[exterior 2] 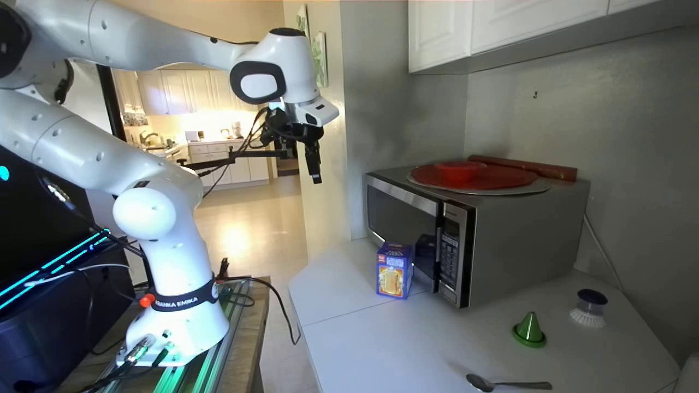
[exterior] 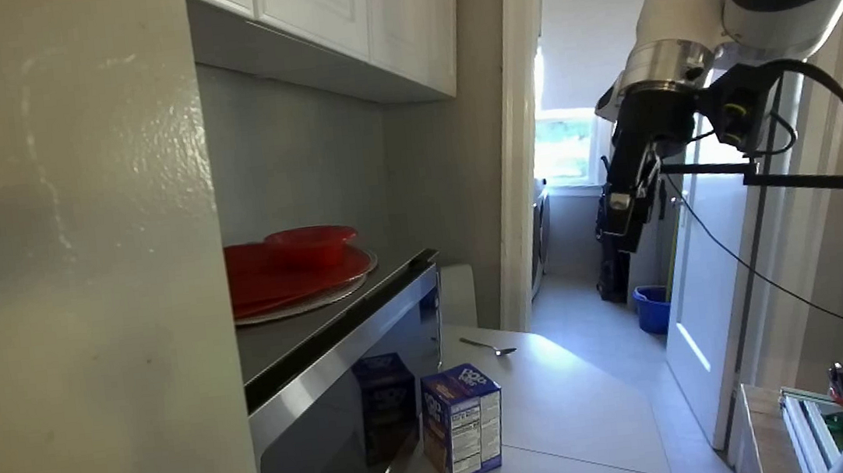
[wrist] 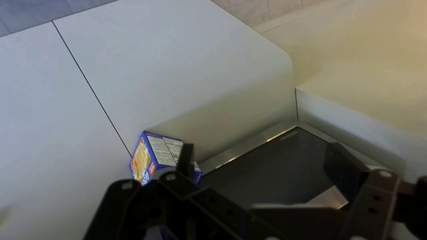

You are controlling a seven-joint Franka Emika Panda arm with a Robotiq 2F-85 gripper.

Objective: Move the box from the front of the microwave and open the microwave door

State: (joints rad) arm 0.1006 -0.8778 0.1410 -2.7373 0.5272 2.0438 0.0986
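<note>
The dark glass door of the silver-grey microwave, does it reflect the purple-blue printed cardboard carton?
Yes, in an exterior view the door shows a dark mirror image of the carton standing before it.

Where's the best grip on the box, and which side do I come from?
Pinch the box near its top, likely from above, open gripper straddling opposite side faces: it stands upright, flat top uncovered, and the microwave door stands close on one side.
</note>
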